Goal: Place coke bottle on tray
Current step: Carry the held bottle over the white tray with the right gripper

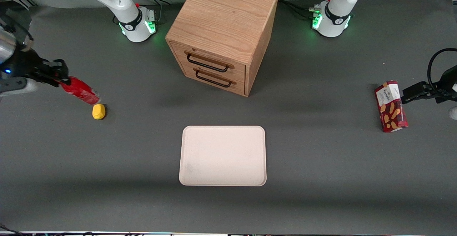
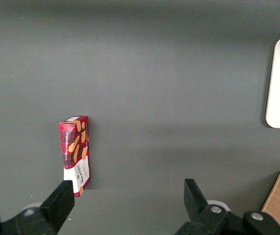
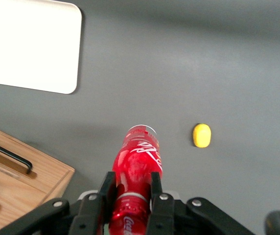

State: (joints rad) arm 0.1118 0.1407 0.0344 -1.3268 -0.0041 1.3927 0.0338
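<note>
Gripper [image 1: 59, 74] clamps coke bottle [image 1: 80, 91] near its cap, tilted above the table at the working arm's end, well apart from tray [image 1: 223, 155]. Yellow lump [image 1: 99, 111] on the table well below bottle base. Right wrist: fingers [image 3: 154, 193] pinch the bottle [image 3: 136, 183], white Coca-Cola script readable.

Robot lab bench — two white arm bases [image 1: 137, 23] w/ green status lights bolted to a grey-matted table [image 1: 321, 164], cables trailing off; props include a wooden drawer cabinet [image 1: 223, 36], biscuit box [image 1: 391, 106].
</note>
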